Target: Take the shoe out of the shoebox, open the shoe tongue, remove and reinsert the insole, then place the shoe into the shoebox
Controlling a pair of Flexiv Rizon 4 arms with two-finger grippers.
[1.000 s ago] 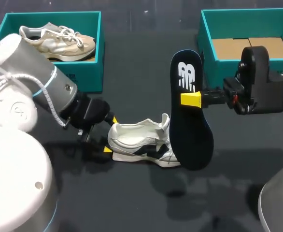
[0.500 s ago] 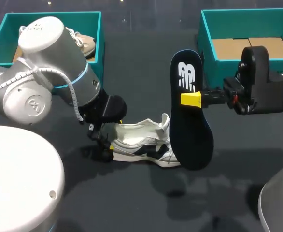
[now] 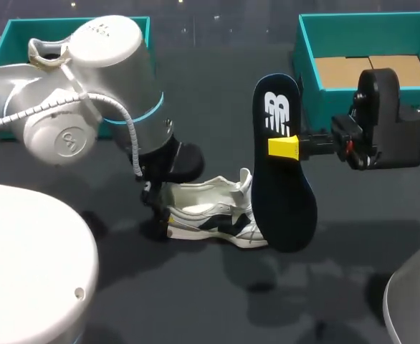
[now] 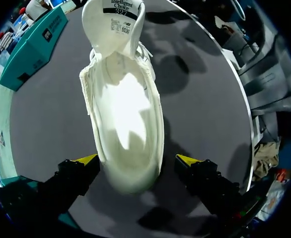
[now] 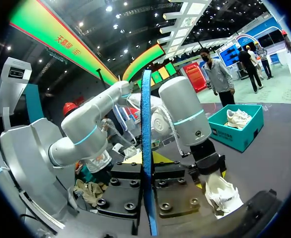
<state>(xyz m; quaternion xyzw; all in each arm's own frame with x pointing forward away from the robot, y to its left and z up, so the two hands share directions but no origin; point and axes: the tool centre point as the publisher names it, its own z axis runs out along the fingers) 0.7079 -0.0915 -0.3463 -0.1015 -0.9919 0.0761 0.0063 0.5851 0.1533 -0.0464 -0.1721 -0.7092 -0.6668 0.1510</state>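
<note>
My shoe is white with dark stripes along its side and pale cream inside. The insole is dark navy with a white logo and a bright blue edge. My right fingers and left fingers are yellow-tipped on black. The left box and right box are teal, the right one floored with brown cardboard. The table is near black.

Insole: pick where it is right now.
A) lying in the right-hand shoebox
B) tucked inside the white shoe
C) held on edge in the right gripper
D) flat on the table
C: the insole stands upright, clamped between the fingers of the right gripper, off the table beside the white shoe.
</note>
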